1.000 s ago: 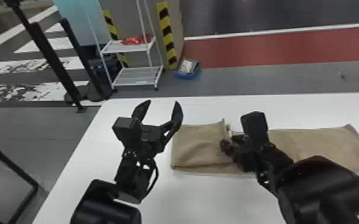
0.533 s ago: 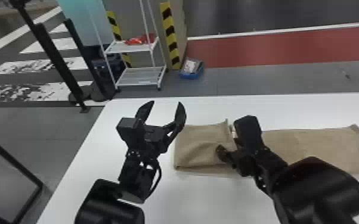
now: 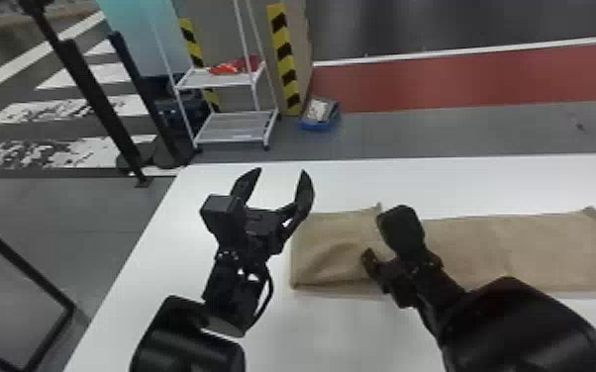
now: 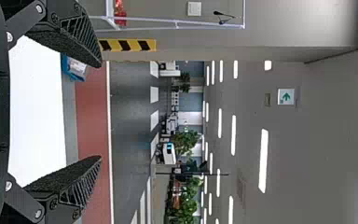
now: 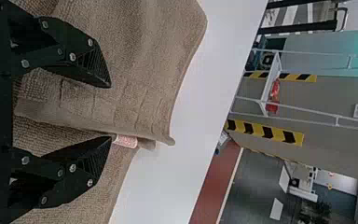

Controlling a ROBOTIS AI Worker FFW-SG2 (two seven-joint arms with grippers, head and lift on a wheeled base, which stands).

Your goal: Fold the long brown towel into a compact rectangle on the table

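White rack (image 3: 235,126) beyond, brown towel (image 3: 524,252) under right gripper (image 3: 381,238), left gripper (image 3: 282,171) beside, both jaws parted

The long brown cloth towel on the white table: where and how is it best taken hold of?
Probably by the hem of the towel's folded part, with the right gripper coming from the robot's right: this loose edge runs between its open fingers, above the layer beneath.
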